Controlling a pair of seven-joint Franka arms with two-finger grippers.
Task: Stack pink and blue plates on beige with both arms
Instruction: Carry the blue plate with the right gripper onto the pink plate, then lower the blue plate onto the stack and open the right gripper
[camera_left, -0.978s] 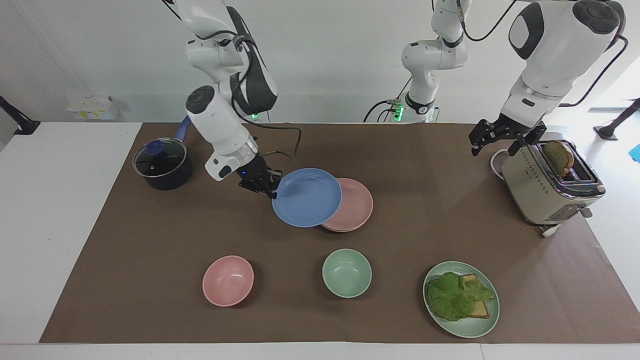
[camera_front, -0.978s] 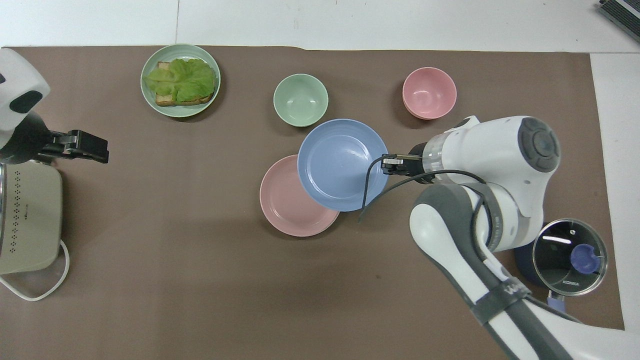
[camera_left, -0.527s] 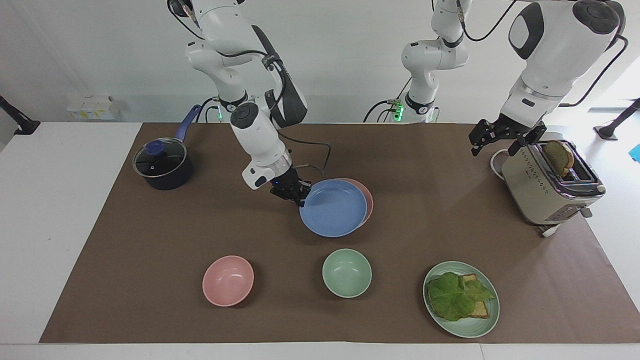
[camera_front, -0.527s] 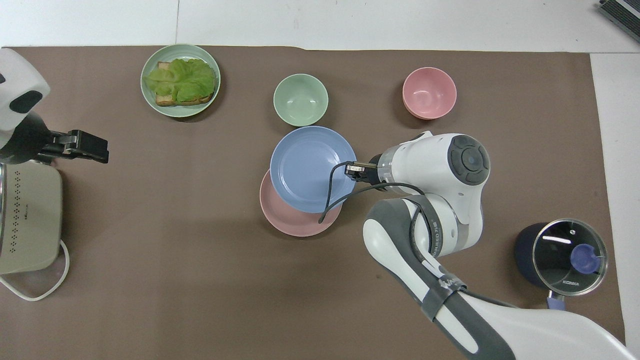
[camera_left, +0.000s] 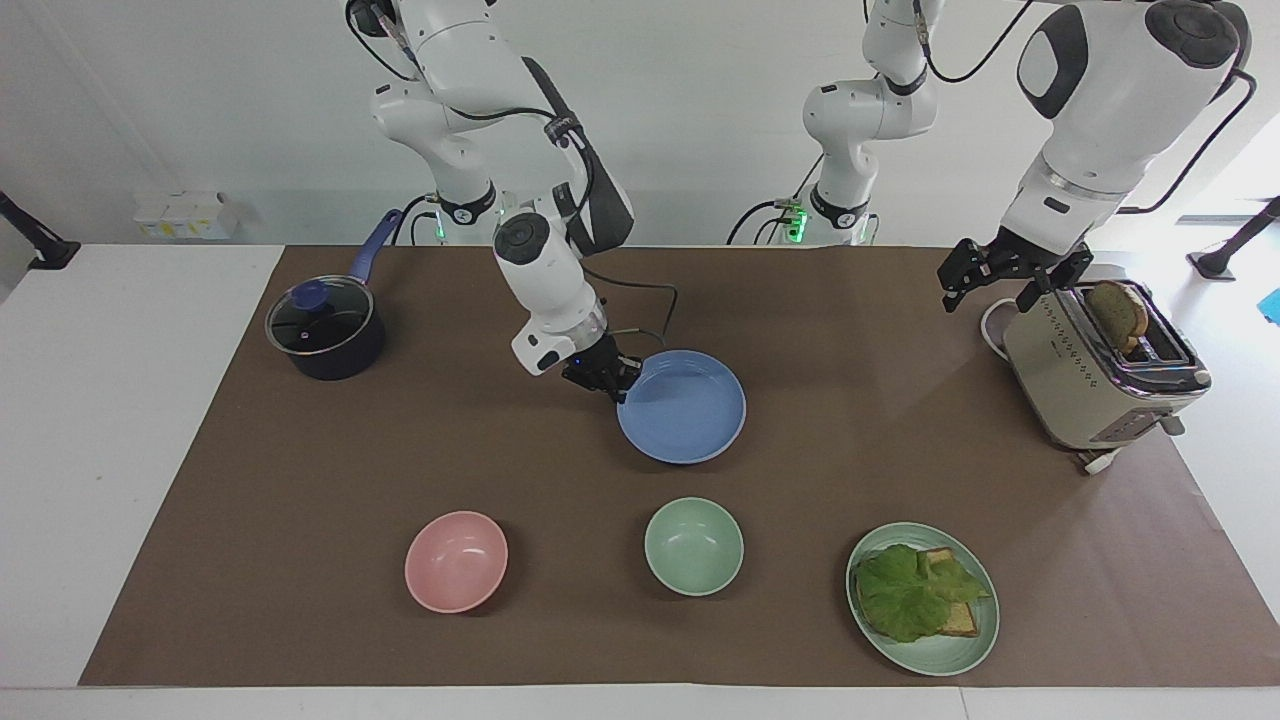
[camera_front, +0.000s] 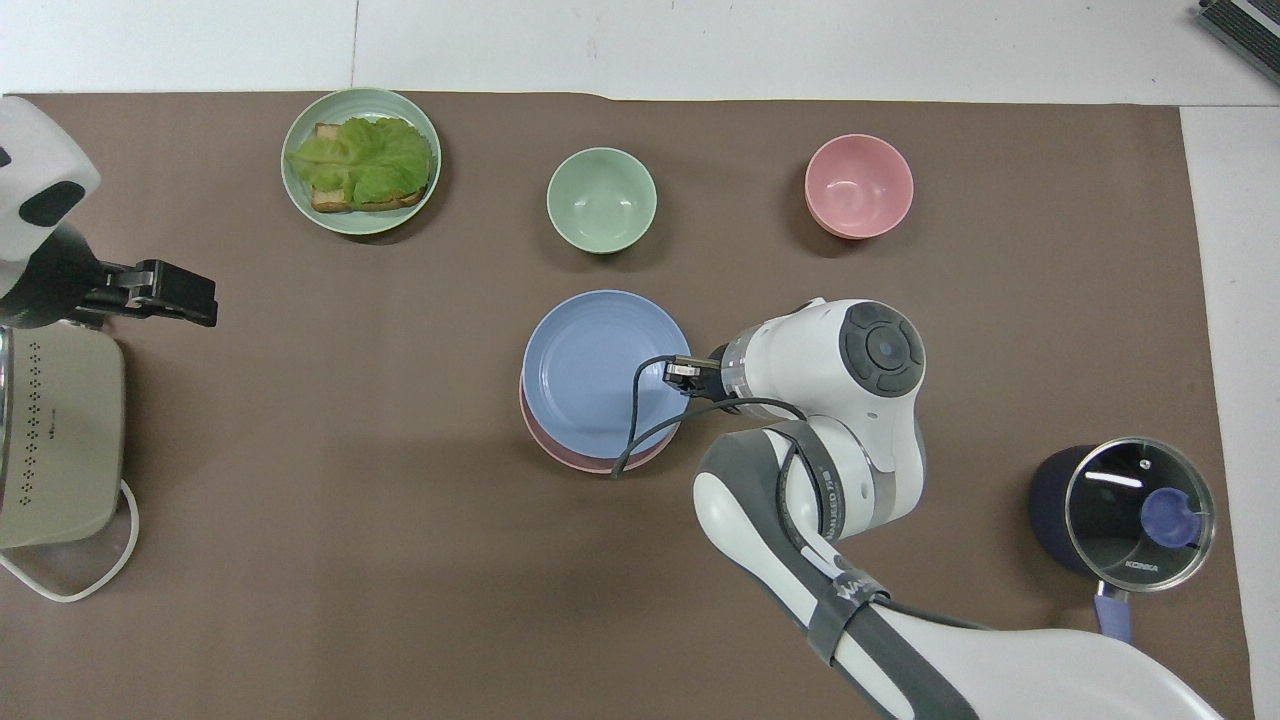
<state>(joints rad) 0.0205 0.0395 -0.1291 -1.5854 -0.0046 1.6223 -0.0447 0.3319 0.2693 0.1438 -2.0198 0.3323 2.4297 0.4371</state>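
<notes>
My right gripper (camera_left: 610, 384) (camera_front: 681, 372) is shut on the rim of the blue plate (camera_left: 690, 410) (camera_front: 590, 370), on the side toward the right arm's end. It holds the plate low at the middle of the mat, directly over the pink plate (camera_front: 590, 464). Only a thin pink crescent shows in the overhead view, and the facing view hides the pink plate fully. Whether the two plates touch I cannot tell. The beige plate is hidden. My left gripper (camera_left: 1005, 275) (camera_front: 190, 295) waits open and empty, raised beside the toaster.
A toaster (camera_left: 1090, 380) (camera_front: 55, 440) with bread stands at the left arm's end. A lidded pot (camera_left: 325, 330) (camera_front: 1140, 510) stands at the right arm's end. Farther from the robots lie a pink bowl (camera_left: 456, 560) (camera_front: 858, 185), a green bowl (camera_left: 694, 545) (camera_front: 601, 198) and a green plate (camera_left: 940, 660) (camera_front: 360, 228) of lettuce and toast.
My right arm has carried the blue plate toward the left arm's end and lowered it, from partly overlapping the pink plate to covering it. The left arm has not moved.
</notes>
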